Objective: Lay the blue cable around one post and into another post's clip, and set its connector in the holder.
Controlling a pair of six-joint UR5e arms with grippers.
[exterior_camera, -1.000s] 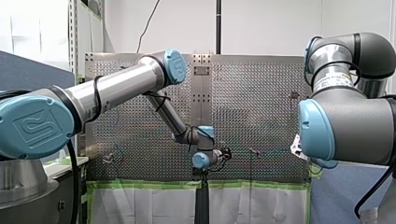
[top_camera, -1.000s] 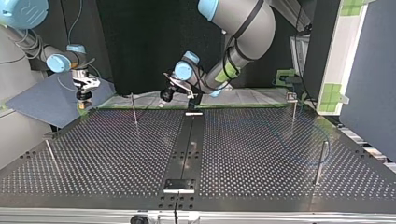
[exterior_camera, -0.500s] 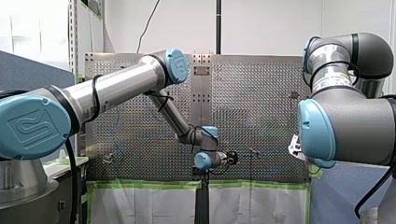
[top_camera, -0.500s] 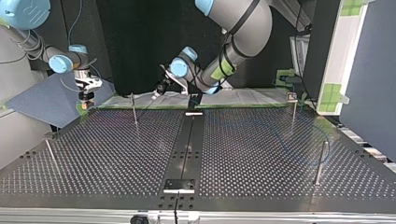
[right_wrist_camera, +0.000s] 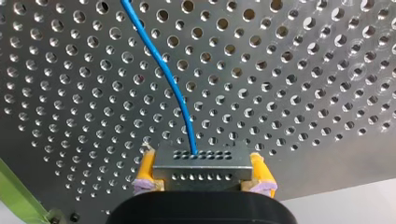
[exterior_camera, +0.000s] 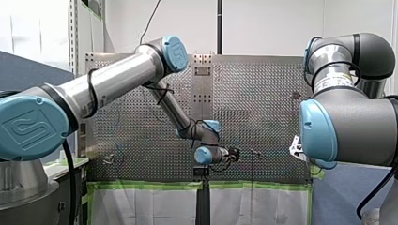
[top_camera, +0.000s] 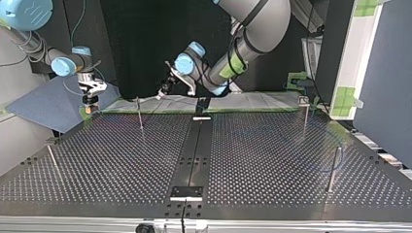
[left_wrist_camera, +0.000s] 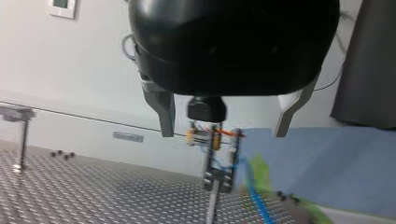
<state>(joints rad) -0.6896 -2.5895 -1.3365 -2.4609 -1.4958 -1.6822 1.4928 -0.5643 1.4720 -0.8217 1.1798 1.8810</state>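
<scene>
Our right gripper point(right_wrist_camera: 204, 173) clamps the connector point(right_wrist_camera: 201, 161) between its yellow pads, and the blue cable point(right_wrist_camera: 175, 88) runs ahead over the perforated panel. Our left gripper point(left_wrist_camera: 224, 133) gapes wide, holding nothing.

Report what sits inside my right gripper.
Between the right gripper's yellow pads sits a grey connector. The blue cable runs from its front face across the perforated panel. The connector's rear end is covered by the gripper's black body.

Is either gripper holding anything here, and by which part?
My right gripper clamps the connector by its two short ends between its yellow pads; the blue cable runs out ahead. My left gripper is open, holding nothing.
</scene>
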